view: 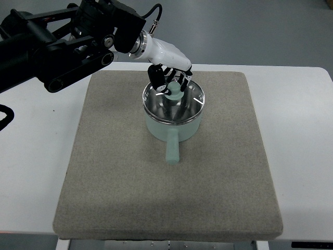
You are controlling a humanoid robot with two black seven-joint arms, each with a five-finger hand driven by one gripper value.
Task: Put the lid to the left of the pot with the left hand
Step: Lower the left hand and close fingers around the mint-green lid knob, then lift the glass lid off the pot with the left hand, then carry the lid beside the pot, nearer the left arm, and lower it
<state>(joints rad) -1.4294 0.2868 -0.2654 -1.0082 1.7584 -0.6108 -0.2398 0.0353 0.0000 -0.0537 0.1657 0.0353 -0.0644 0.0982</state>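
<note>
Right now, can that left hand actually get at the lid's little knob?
Probably yes. The left hand is already over the pot, its dark fingers curled around the lid knob. Nothing else stands in the way on the mat.

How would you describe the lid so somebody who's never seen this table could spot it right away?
Start at the white table and the big grey mat covering its middle. Toward the mat's far edge sits a pale green pot with a stubby handle pointing at the camera. The lid is the clear glass disc with a shiny metal rim on top of it, with a pale green knob at its centre, where the left hand reaches in.
</note>
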